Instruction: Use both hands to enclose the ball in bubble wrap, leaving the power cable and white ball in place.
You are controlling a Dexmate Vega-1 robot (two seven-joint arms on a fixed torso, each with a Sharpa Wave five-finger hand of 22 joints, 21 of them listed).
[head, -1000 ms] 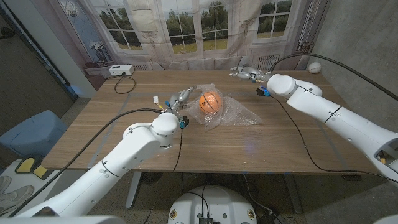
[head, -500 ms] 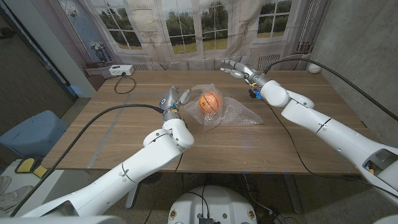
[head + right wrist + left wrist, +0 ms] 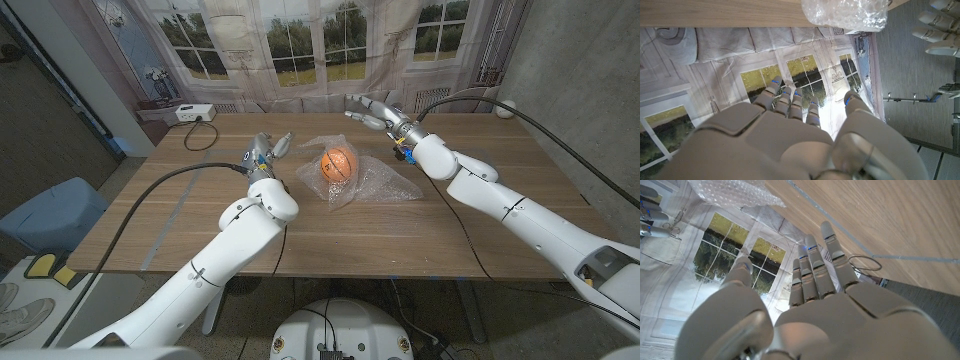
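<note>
Lying near the middle of the table (image 3: 200, 215): an orange ball (image 3: 338, 163) sitting on a crumpled sheet of bubble wrap (image 3: 372, 183), the sheet's long axis running across the table and tapering to a point toward the robot's right. Hovering just left of the ball, apart from it: left hand (image 3: 264, 153), fingers straight and together, holding nothing. Hovering behind and right of the ball: right hand (image 3: 372, 111), fingers spread, gripping nothing.
</note>
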